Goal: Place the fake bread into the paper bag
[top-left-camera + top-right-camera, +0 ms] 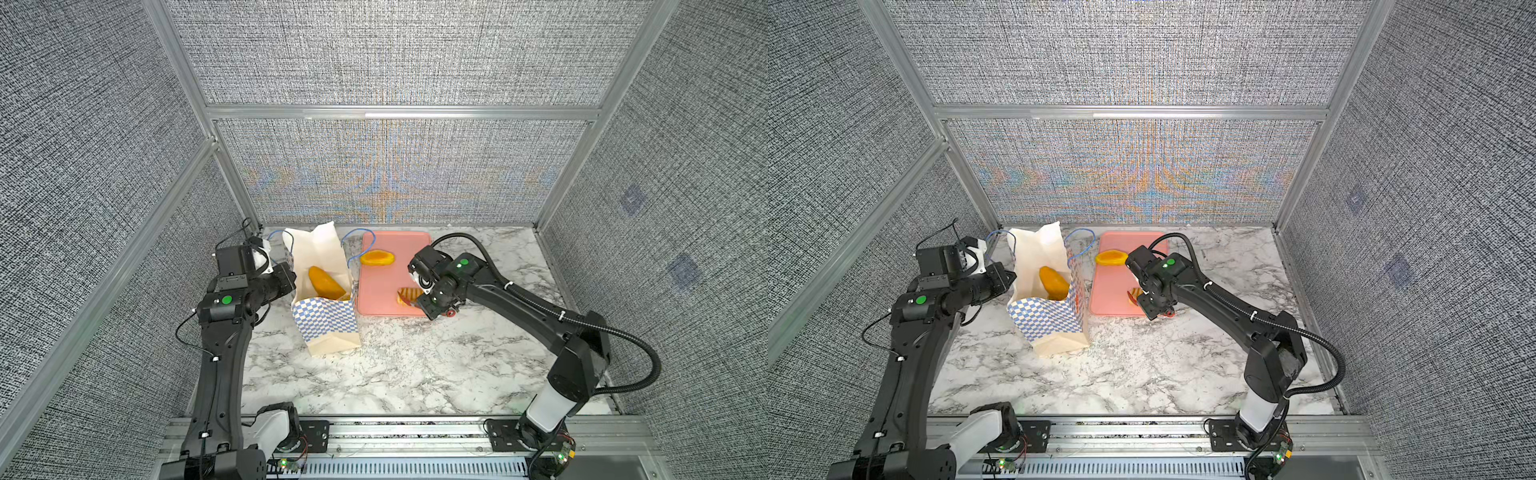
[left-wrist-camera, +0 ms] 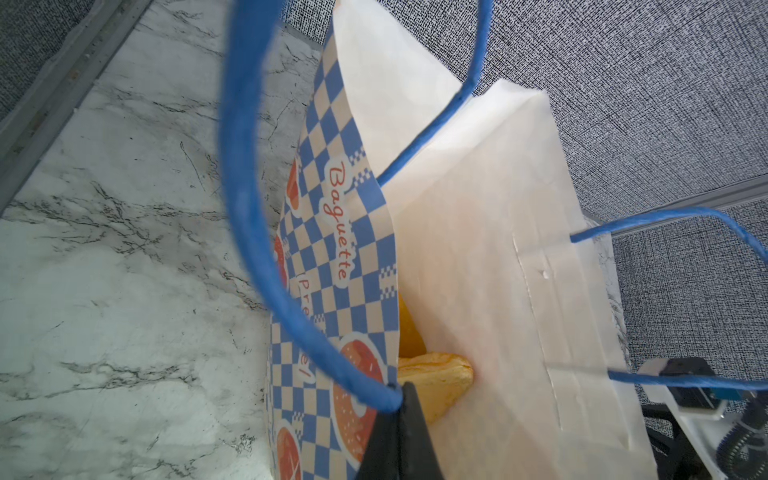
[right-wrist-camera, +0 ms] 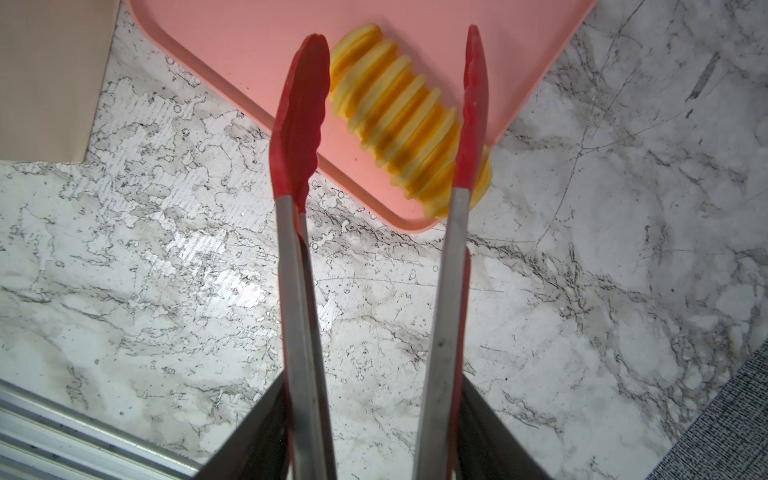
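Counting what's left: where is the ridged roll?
In a top view the ridged roll lies on the pink tray near its front edge, right of the paper bag, between the tips of the red tongs.

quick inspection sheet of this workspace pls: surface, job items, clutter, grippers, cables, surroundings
surface: marble-pattern tabletop, nothing spilled on it
job's things: paper bag upright, mouth open, long loaf inside; ridged roll and oval orange pastry lie on the pink tray
clutter: nothing seen
grippers: left gripper shut on the bag's rim beside a handle; right gripper holds red tongs, tips open either side of the ridged roll, contact unclear
cables: black corrugated hose loops off the right arm; thin black wire by the left arm
surroundings: grey fabric panels, aluminium frame
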### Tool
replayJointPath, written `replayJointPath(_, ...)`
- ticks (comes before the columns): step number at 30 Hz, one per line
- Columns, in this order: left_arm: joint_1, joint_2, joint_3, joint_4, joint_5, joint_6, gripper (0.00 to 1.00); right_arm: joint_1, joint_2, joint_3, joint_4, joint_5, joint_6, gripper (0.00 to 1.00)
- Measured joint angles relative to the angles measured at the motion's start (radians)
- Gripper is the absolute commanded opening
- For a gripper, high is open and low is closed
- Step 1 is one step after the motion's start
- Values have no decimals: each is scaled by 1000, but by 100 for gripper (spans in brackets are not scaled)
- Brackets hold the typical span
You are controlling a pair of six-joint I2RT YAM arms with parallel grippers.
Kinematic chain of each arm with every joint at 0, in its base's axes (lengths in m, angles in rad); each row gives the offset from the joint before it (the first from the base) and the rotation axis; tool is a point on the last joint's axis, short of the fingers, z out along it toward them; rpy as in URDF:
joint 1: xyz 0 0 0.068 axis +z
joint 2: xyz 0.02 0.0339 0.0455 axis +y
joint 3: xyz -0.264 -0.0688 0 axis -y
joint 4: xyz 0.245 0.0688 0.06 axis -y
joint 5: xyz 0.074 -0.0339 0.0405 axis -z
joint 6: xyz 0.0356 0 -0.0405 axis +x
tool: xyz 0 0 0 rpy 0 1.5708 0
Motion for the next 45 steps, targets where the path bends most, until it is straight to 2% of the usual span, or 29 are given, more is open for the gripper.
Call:
replayJointPath(21, 0, 3, -5, 11, 3, 1, 0, 31, 155, 90, 13, 53, -154, 58)
replayJointPath(45, 0, 10, -5, 14, 4, 2, 0, -44, 203, 80, 5, 19, -226, 55)
